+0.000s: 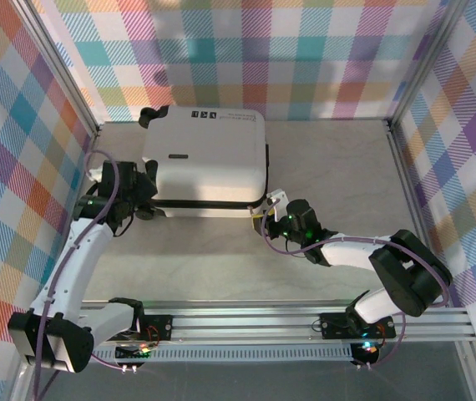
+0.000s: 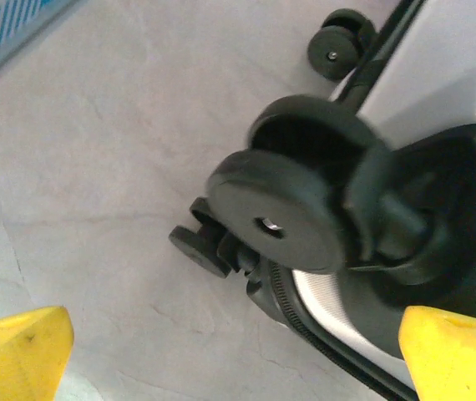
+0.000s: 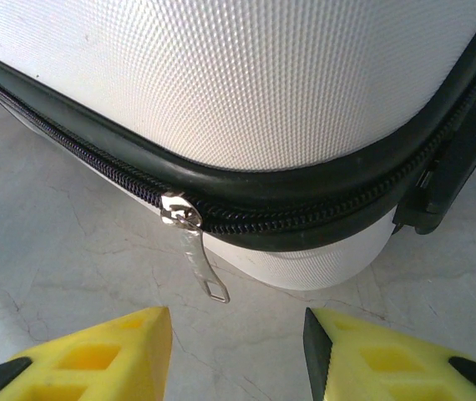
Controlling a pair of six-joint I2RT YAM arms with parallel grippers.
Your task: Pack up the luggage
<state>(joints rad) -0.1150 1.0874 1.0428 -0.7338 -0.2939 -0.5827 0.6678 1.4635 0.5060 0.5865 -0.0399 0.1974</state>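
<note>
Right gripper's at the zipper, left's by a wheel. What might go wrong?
The zipper pull dangles ahead of the open right gripper; closing may miss it.
The slider sits at a curved corner of the luggage and might jam.
The open left gripper, beside a wheel, holds nothing; pulling could drag the luggage.

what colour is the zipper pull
The zipper pull is silver; the right wrist view shows it best.
</note>
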